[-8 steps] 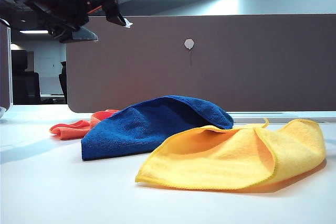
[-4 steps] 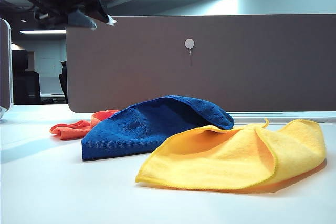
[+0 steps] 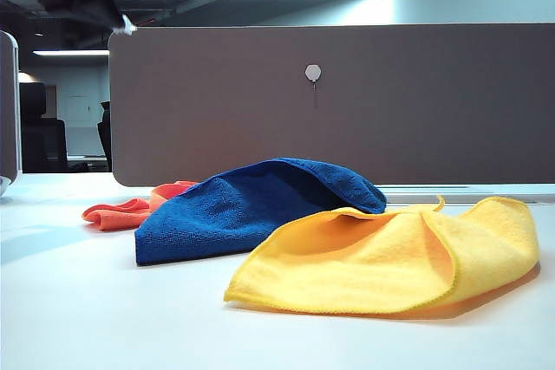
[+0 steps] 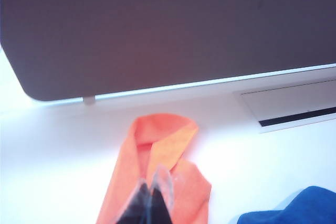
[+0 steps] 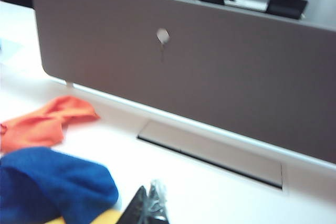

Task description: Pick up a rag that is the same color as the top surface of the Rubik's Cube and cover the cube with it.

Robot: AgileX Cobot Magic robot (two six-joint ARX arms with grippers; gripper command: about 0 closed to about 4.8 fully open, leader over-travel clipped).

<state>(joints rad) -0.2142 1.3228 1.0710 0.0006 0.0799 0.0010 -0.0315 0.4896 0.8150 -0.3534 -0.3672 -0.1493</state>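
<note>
The deep blue rag [image 3: 251,205] lies humped in a mound at the middle of the white table; it also shows in the left wrist view [image 4: 294,209] and the right wrist view [image 5: 47,184]. The Rubik's Cube is hidden. My left gripper [image 3: 121,28] hangs high at the top left, far above the table, and only its tip shows there. In its wrist view the left gripper [image 4: 155,187] is shut and empty, over the orange-pink cloth. My right gripper [image 5: 149,195] is shut on nothing, beside the blue rag's edge. The exterior view does not show it.
A yellow cloth [image 3: 390,257] lies spread in front of the blue rag, overlapping its right side. An orange-pink cloth [image 3: 130,210] lies behind it on the left. A grey partition panel [image 3: 347,101] walls off the table's back, with a cable slot [image 5: 210,153] at its foot.
The left arm has drawn back to the left along the top edge of the exterior view, until only its tip shows. The three cloths have not moved.
</note>
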